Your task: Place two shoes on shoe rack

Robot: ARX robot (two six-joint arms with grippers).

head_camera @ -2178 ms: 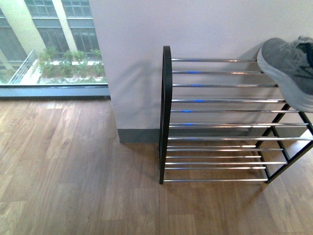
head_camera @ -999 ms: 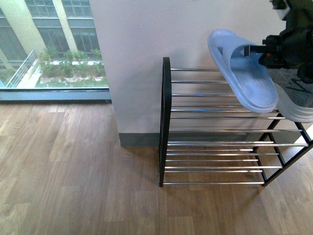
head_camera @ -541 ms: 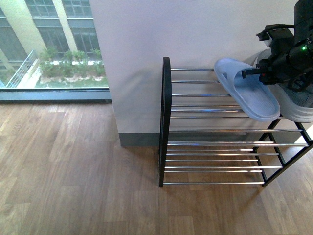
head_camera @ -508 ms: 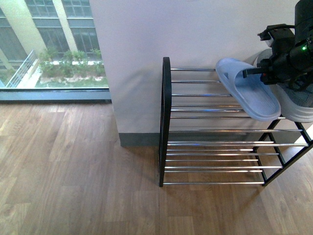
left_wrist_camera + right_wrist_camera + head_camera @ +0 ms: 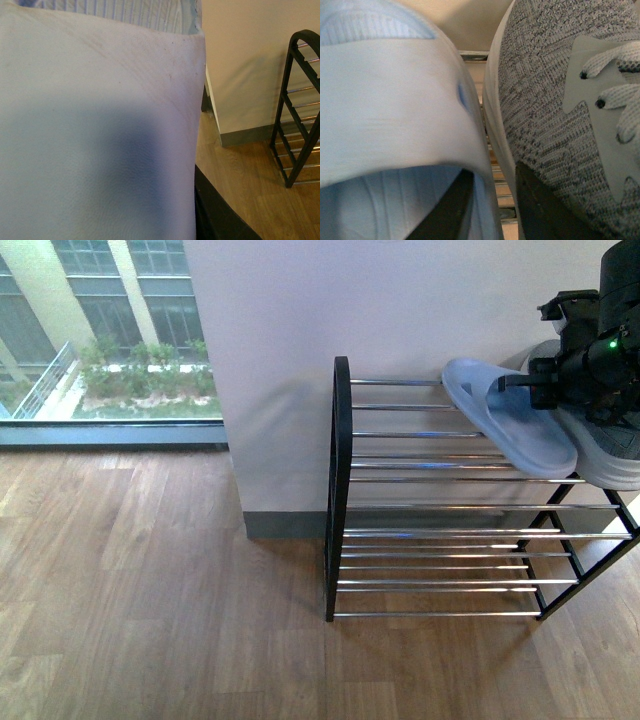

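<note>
One gray knit sneaker (image 5: 605,445) with a white sole lies on the top tier of the black shoe rack (image 5: 341,490), at its right end. The second sneaker is out of view. My right gripper (image 5: 520,383) is open at the strap of a pale blue slide sandal (image 5: 510,425) that rests on the top bars beside the sneaker. In the right wrist view its dark fingers (image 5: 445,210) straddle the sandal's (image 5: 395,100) edge, next to the sneaker (image 5: 560,100). My left gripper (image 5: 197,215) is outside the front view and is shut on another pale blue sandal (image 5: 100,125).
The rack stands against a white wall (image 5: 400,300) on a wood floor (image 5: 150,590). A floor-level window (image 5: 100,330) is at the far left. The left wrist view shows the rack's end (image 5: 303,34) at a distance.
My right arm came in from the upper right with the sandal and lowered it onto the rack's top tier beside the sneaker. The sandal still lies tilted on the bars.
</note>
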